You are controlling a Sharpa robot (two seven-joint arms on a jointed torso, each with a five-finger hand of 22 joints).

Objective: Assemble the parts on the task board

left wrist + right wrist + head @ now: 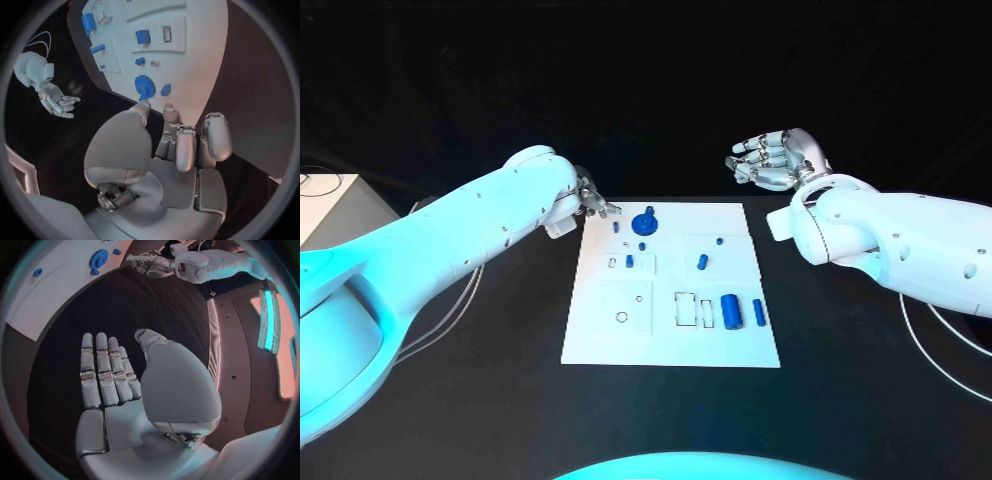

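Observation:
The white task board (668,345) lies in the middle of the black table with several blue parts on it. A round blue part (645,222) (144,87) (98,259) sits near its far edge, beside a small blue piece (616,227) (165,90). Two blue cylinders (731,309) lie on the near right. My left hand (593,205) (169,145) hovers at the board's far left corner, thumb and one finger apart and pointing at the round part, holding nothing. My right hand (773,160) (119,390) is raised beyond the far right corner, fingers partly curled, empty.
A white box (322,205) with a thin cable stands at the table's left edge. Thin cables (452,310) trail along the table beside both arms. Bare black table (877,400) surrounds the board.

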